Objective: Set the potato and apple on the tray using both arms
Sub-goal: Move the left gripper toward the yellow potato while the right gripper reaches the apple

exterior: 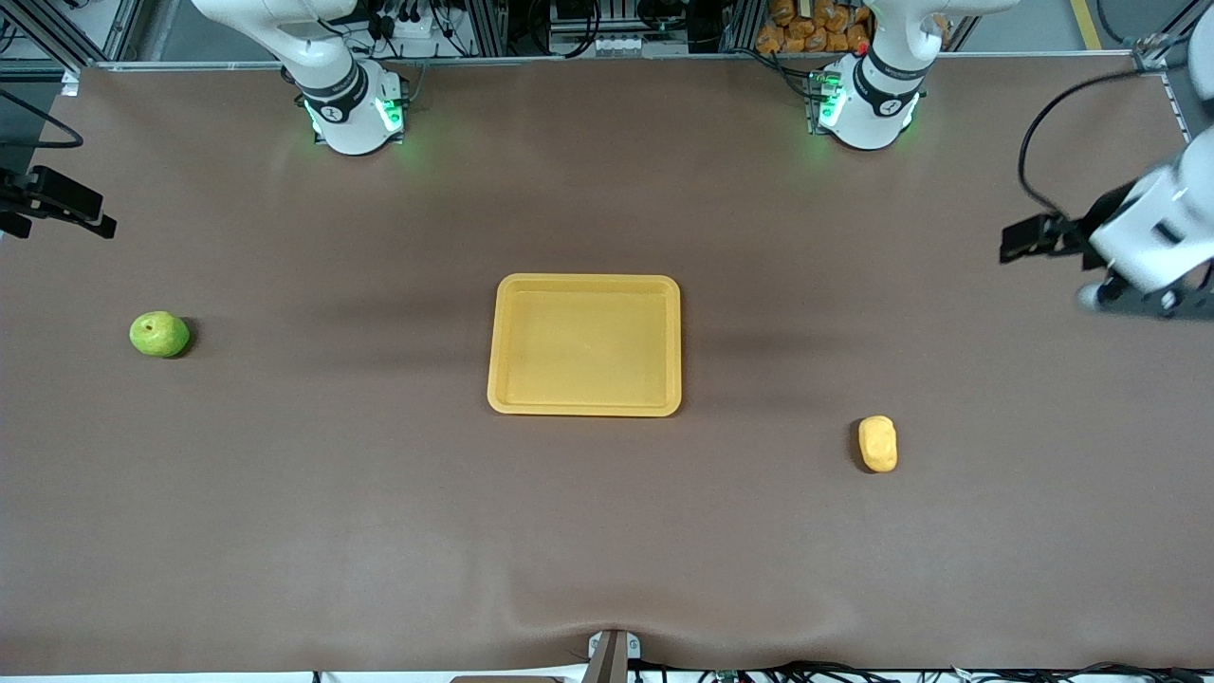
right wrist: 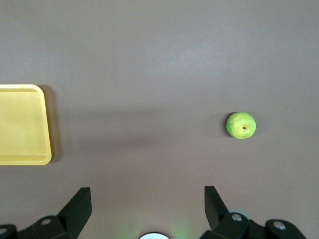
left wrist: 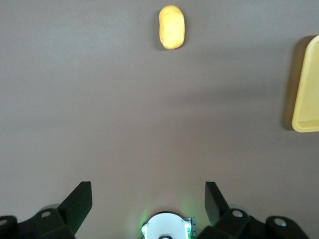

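- At the middle of the brown table (exterior: pixel 607 531) lies one tray (exterior: pixel 585 287), yellow-orange, flat and rectangular with a low rim, nothing on it.
- One apple (exterior: pixel 159 334), round and yellow-green, sits on the bare table at about nine o'clock from the tray, well apart from it, toward the right arm's end of the table.
- One potato (exterior: pixel 878 443), oblong and yellow-orange, rests on the table at roughly four o'clock from the tray, nearer the front camera than the tray and toward the left arm's end.
- Two arms: their two green-lit bases stand at about eleven and one o'clock from the tray, along the table's top edge in the front view.
- The left gripper (left wrist: pixel 148 199) hangs in the air over the left arm's end of the table, at about two o'clock from the tray; its fingers stand wide apart with nothing between them, the potato well clear of it.
- The right gripper (right wrist: pixel 148 201) is up over the right arm's end; in the front view its black fingers show at the left edge. Its fingers are spread wide and hold nothing, the apple well apart from them.
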You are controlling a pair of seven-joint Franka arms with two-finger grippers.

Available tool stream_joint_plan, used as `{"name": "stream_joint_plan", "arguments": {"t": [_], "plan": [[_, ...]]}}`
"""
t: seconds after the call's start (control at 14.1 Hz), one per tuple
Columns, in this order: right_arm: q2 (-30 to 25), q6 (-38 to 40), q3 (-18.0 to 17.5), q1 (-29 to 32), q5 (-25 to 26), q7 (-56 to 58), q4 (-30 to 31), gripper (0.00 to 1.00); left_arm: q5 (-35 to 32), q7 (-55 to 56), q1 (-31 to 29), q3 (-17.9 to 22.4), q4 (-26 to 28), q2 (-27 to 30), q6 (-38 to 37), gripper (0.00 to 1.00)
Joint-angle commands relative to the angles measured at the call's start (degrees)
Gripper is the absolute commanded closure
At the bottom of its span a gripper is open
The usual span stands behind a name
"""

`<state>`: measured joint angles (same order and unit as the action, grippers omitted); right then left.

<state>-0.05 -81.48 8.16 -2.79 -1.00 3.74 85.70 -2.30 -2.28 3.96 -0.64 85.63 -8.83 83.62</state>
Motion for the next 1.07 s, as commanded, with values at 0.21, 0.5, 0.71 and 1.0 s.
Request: {"name": "stream_joint_plan", "arguments": {"t": [0.21,0.5,0.71,1.0], "plan": [[2.5,-3.2,0.9,2.3,0.2,-0.3,-1.2,0.0,0.2,3.7,0.1,-0.1,9.2,-2.2,13.2,0.0],[6.1,-5.4,1.0,3.3,1.0,-0.2,-1.2,0.0,0.3,10.8,0.3,-0.7,18.6,-2.9,31.5,0.0],[8.3,-6.1,1.0,5.1,1.1,-0.1,-1.2,0.0,0.3,15.7,0.5,-0.6,21.1,-4.9,41.8,0.0],[11.6,-6.8,1.1,6.0,4.8,0.0,-0.9,0.0,-0.7,16.8,0.7,-0.4,21.1,-9.4,47.3,0.0]]}}
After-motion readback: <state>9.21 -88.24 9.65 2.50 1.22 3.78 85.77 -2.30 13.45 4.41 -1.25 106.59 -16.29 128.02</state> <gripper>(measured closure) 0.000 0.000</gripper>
